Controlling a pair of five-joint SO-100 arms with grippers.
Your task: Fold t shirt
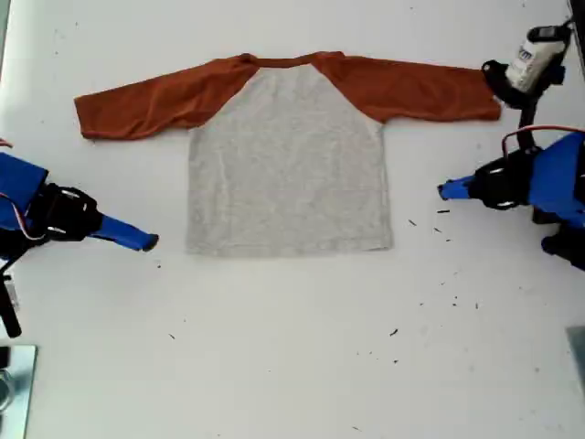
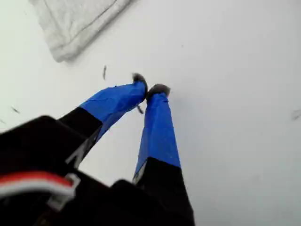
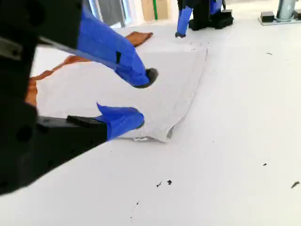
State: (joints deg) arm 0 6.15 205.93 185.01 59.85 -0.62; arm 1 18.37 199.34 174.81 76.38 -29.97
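Over on the table [image 1: 292,366], the t shirt [image 1: 288,165] lies flat, nothing folded yet. My second gripper [image 3: 141,96], fingers apart, sits by a hem corner; my first gripper [image 2: 151,88] looks pinched together, I think. You'd want a sleeve next.

You are looking at a robotics lab bench: a bare white surface [image 1: 292,366] flanked by two blue-taped arms, with metal fixtures visible at its edges.

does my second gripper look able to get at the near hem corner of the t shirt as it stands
Probably yes. My second gripper has its jaws open, and the t shirt lies flat with its hem corner just ahead, nothing between them.
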